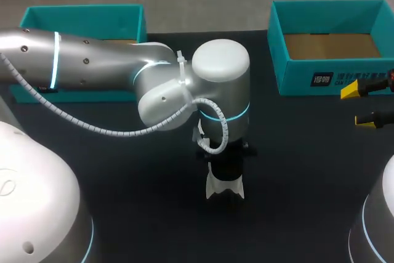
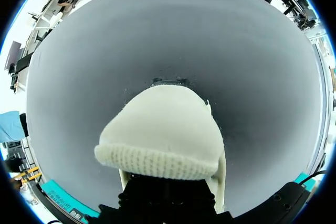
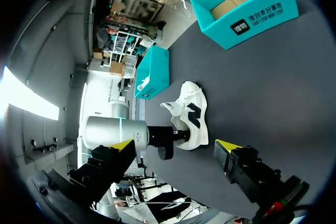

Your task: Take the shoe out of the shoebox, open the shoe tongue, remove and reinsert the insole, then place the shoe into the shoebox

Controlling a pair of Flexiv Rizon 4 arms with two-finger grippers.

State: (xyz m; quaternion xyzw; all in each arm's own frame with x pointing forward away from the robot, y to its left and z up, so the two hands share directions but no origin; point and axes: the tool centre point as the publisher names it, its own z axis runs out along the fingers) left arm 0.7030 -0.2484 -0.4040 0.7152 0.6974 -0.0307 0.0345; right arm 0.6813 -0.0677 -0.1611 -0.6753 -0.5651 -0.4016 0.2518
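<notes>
Over the dark matte table (image 1: 123,214): open teal cardboard shoebox (image 1: 295,78) ahead of the right gripper (image 1: 357,106), yellow tips apart and holding nothing. White knit shoe (image 2: 163,135) out on the table, directly ahead of the left gripper (image 1: 225,167); grip impossible to tell. Probably opening the tongue; next, steadying from the right.

site: robot lab | seen: left arm (image 1: 86,60), right arm (image 1: 377,223), black table (image 1: 295,170)

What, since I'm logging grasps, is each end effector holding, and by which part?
Right end effector: nothing, open. Left end effector sits at the shoe, by its opening; whether it grips cannot be told.
</notes>
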